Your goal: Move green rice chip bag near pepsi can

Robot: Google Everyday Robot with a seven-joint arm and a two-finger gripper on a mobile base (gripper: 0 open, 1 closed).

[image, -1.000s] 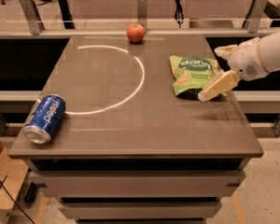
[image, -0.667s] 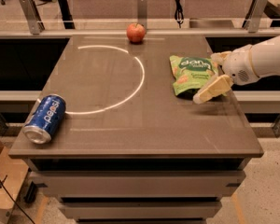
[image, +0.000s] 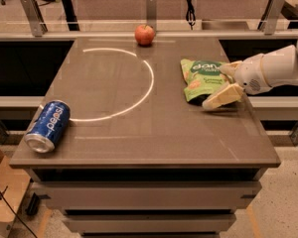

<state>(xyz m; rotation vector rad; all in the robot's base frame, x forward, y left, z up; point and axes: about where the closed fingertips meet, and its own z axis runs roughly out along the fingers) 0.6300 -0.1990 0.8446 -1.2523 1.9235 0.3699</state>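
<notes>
1. The green rice chip bag (image: 201,78) lies flat on the right side of the table (image: 154,138).
2. The pepsi can (image: 47,126) lies on its side at the front left corner. It is well apart from the bag.
3. A red apple (image: 144,34) sits at the back edge. A white curved line (image: 150,81) runs across the table top between the bag and the can.
4. The claw (image: 214,86) comes in from the right. It is spread open, with one finger at the top right of the bag and one at the bottom right. The bag's right side sits between them. It is not pinching the bag yet.
5. I think this is the grabbing step. The bag has not gone anywhere near the can.
6. Next, the claw needs to close on the bag. The bag is soft and crinkly, so it may slip or fold.
7. Then the bag must go left and to the front, and be set down just beside the can without knocking it, since the can may roll.
</notes>
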